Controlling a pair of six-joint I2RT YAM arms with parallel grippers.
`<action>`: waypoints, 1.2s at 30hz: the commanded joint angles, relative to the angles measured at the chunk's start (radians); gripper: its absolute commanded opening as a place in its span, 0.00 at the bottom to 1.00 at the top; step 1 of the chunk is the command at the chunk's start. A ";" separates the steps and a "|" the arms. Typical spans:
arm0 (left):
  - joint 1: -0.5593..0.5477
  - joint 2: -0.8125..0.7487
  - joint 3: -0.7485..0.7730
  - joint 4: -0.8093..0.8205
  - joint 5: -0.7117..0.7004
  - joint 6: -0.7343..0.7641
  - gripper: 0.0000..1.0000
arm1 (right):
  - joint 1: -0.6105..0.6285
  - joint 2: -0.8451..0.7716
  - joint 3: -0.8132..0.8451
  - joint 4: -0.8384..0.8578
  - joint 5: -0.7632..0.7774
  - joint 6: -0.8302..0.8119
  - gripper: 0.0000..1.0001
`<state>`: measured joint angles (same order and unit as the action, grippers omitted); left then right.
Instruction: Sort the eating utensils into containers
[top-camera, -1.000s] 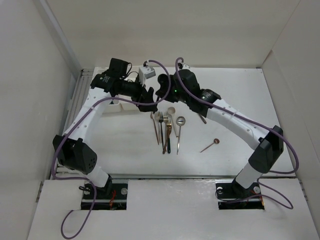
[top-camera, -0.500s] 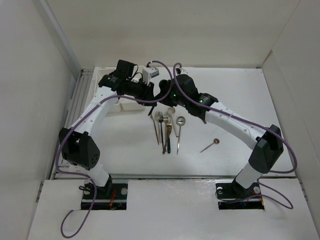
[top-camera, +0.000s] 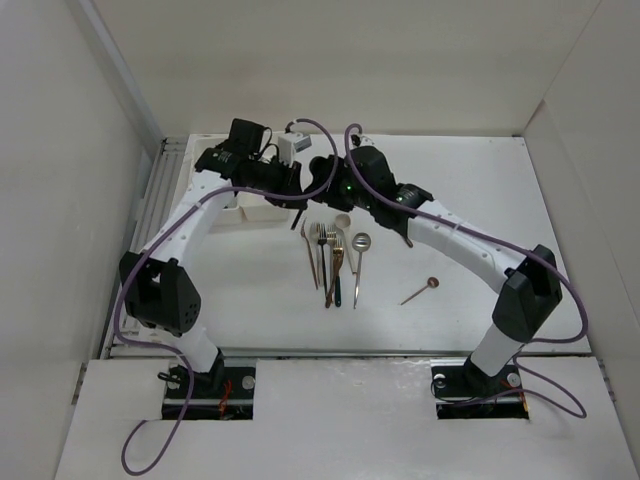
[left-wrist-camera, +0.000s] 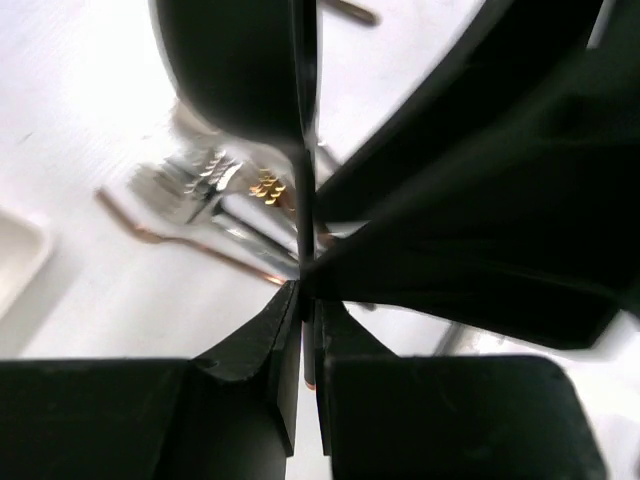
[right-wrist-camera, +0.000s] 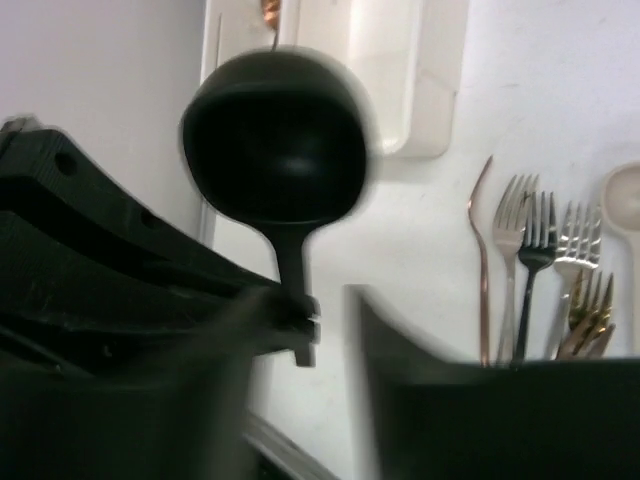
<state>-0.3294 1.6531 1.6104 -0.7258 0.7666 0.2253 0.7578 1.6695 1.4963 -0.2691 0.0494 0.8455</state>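
Pinching the black spoon (right-wrist-camera: 275, 140) in our left gripper (left-wrist-camera: 304, 296) near the containers (right-wrist-camera: 432, 105), we judge it best to draw the parted right gripper (right-wrist-camera: 305, 305) away from its handle after the handover.

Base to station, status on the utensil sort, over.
Left gripper shut on black spoon; right gripper open beside its handle. Spoon not yet in white bins. Grippers crowded together; other utensils on table.

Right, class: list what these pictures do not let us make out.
- Top view: containers largely covered by the left arm; contents unseen.
- Right wrist view: blur hides the exact edges of the right gripper's fingers.
- Left wrist view: utensil pile blurred, partly blocked by the left gripper; uncountable.
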 joint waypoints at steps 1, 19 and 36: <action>0.075 0.036 0.029 0.071 -0.148 -0.015 0.00 | -0.026 0.015 0.073 0.028 -0.121 -0.034 0.72; 0.431 0.450 0.410 0.120 -0.633 -0.144 0.08 | -0.385 0.191 0.147 -0.588 -0.001 -0.539 1.00; 0.452 0.416 0.391 0.091 -0.613 -0.063 0.66 | -0.442 0.450 0.119 -0.521 0.052 -0.619 0.62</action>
<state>0.1181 2.2051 1.9972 -0.6254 0.1387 0.1421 0.3153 2.0899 1.5803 -0.8207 0.0719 0.2546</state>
